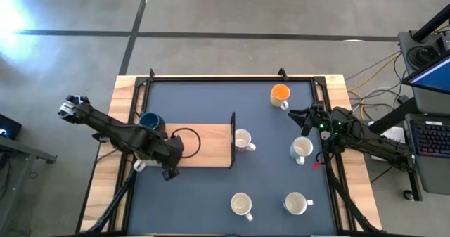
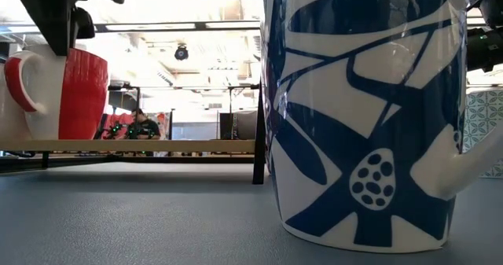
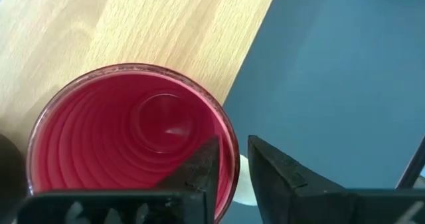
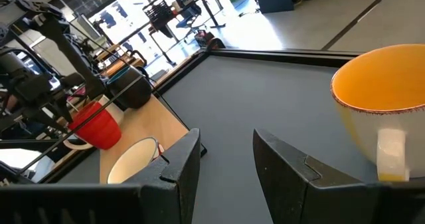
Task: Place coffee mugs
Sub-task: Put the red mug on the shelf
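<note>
Now the left claw (image 3: 229,177) opens around the red mug's rim over the wooden board's (image 1: 207,145) left end, mid-placement. Next it likely backs away. The right claw (image 4: 222,161), part open, waits near the orange mug (image 1: 280,93).

Open mat (image 1: 211,202) between 4 white mugs (image 1: 243,141); upright divider (image 1: 233,140) blocks

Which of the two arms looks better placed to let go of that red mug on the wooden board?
The left. Its gripper has one finger inside the red mug and one outside its rim, over the wooden board. The right gripper hangs open near the orange mug, far across the table.
</note>
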Robot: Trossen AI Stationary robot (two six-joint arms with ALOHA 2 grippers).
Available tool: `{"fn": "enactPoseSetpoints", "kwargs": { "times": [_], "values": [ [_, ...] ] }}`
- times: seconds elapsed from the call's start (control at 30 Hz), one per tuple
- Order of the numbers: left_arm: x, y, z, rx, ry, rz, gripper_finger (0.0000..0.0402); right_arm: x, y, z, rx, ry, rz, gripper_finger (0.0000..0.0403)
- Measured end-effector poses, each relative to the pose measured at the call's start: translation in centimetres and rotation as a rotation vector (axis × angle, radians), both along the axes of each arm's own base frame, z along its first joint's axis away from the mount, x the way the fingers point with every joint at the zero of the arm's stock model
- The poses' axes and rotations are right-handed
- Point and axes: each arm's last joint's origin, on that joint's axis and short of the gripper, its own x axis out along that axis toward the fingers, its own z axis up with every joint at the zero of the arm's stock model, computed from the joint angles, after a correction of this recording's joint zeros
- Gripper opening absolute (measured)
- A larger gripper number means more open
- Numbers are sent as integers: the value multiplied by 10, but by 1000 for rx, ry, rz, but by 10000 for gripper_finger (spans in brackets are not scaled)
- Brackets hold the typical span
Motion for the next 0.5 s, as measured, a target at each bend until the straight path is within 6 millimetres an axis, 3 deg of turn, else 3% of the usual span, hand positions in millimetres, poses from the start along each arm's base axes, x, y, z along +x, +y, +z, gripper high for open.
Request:
{"fn": "enactPoseSetpoints", "kwargs": {
  "times": [0.37,0.5],
  "values": [
    [-11,5,37,-5,-40,16,102,0,0,0,0,0,0,128],
    [-10,6,40,20,-43,26,104,0,0,0,0,0,0,128]
  ]
}}
